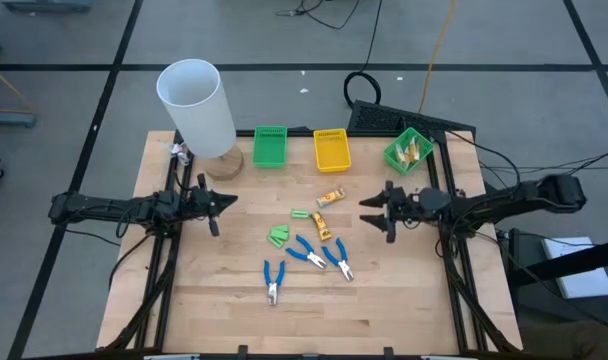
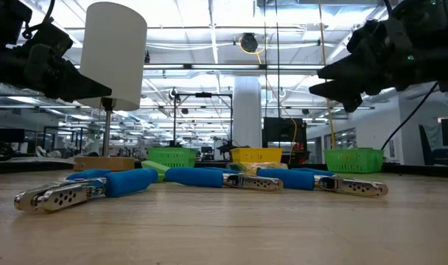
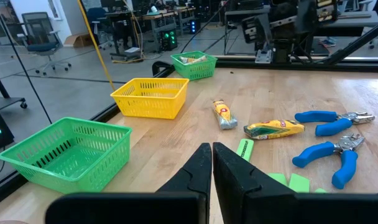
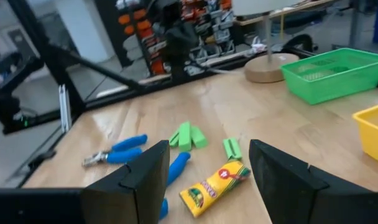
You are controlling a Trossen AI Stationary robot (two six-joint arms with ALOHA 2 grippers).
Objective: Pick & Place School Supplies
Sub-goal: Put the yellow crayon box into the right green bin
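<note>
Right hand: it hangs above the wooden counter, on the right side of the pile, fingers partly open and holding nothing.
Left hand: it waits over the left side of the counter, near the tall white cylinder, fingers pressed together and empty.
Closest thing: a yellow-orange crayon packet lies flat on the wood, between the right hand's two open fingers in its own wrist view.
Second packet: another yellow-orange packet lies just beside the right hand, nearer the bins.
Green bits: small light-green pieces sit in the middle of the pile.
Blue tools: three blue-handled metal pliers lie at the front of the pile, close together.
Bins: a green slotted bin and a yellow slotted bin stand empty at the back; a second green bin at the back right corner already holds some things.
Good way to do it: I think the right hand should come straight down with one finger on each long side of the packet, then squeeze gently.
Watch out: the packet is flat and could slip out, and the green bits lie close by, so the fingers should not bump them.
</note>
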